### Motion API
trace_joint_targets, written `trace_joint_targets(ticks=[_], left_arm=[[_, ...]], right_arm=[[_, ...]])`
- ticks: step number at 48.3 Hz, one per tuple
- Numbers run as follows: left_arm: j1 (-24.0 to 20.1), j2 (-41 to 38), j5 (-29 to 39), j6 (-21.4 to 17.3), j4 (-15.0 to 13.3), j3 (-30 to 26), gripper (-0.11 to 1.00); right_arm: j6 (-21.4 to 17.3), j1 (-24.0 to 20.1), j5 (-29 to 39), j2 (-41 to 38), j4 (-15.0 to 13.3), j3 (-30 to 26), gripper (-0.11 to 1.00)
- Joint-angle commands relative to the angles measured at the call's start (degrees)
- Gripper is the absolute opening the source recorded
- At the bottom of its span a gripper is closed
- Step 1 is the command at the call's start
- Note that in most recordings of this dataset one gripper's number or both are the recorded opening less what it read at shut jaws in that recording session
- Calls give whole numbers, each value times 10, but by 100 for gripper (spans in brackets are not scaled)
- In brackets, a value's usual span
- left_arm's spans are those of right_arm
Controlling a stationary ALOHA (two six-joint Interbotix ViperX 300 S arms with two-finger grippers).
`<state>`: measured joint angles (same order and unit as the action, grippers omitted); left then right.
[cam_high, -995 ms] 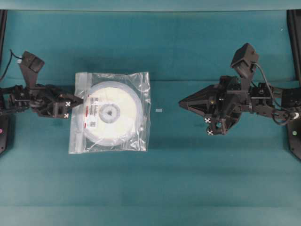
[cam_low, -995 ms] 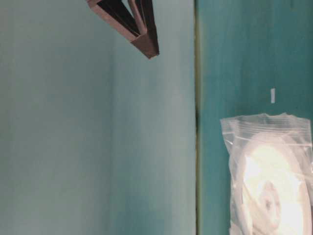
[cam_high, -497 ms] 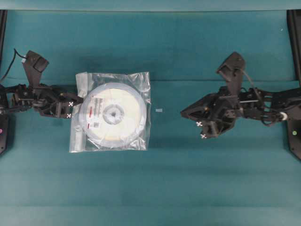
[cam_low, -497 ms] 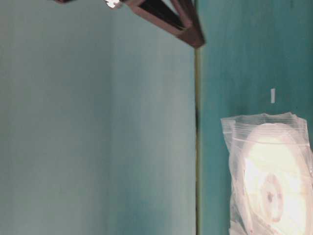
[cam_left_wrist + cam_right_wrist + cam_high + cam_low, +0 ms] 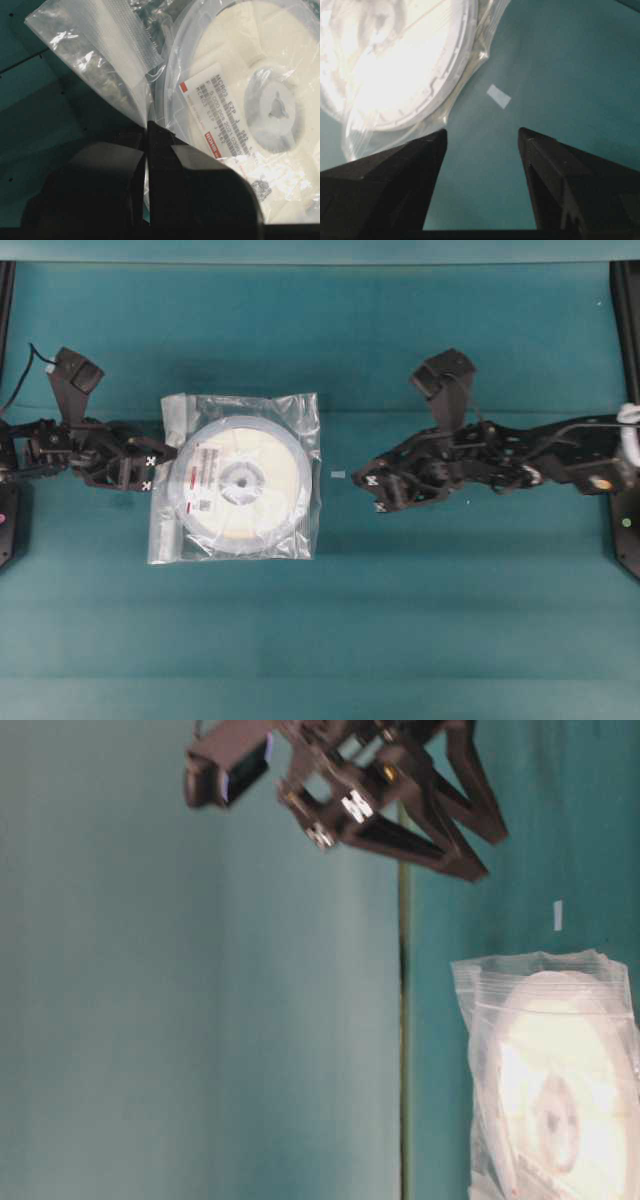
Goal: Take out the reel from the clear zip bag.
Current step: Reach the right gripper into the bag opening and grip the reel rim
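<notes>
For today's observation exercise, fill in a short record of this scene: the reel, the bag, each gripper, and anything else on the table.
reel: flat, inside the bag
clear zip bag: lying on the table, zip strip edge at the left
left gripper: shut on the bag's edge
right gripper: open, holding nothing, apart from the bag
small white tab: on the table between bag and right gripper

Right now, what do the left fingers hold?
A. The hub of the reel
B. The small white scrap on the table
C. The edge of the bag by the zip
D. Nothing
C: in the left wrist view the left fingers are shut on the bag film beside the zip strip, with the reel inside.
</notes>
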<state>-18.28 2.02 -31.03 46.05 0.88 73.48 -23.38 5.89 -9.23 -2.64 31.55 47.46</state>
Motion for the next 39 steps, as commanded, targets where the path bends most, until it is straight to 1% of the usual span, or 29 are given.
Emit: trace_joint_targets(ticks=[1,10,21,33,39], left_arm=[[2,-1,4,-1,3,0,-1],[3,0,4,0,3,0,-2],[3,0,4,0,3,-1,-1],[3,0,4,0,3,0,-1],[3,2,4,3,3,1,-1]], right_arm=[[-9,-1,-1,-17,2,-26,78],[-16,-4,0,-54,2,-64,78],[-17,-5,1,-79,18,-85,78],[-17,-5,1,-105,18,-115,78],[-17,-5,2,-118,25,-129,78]])
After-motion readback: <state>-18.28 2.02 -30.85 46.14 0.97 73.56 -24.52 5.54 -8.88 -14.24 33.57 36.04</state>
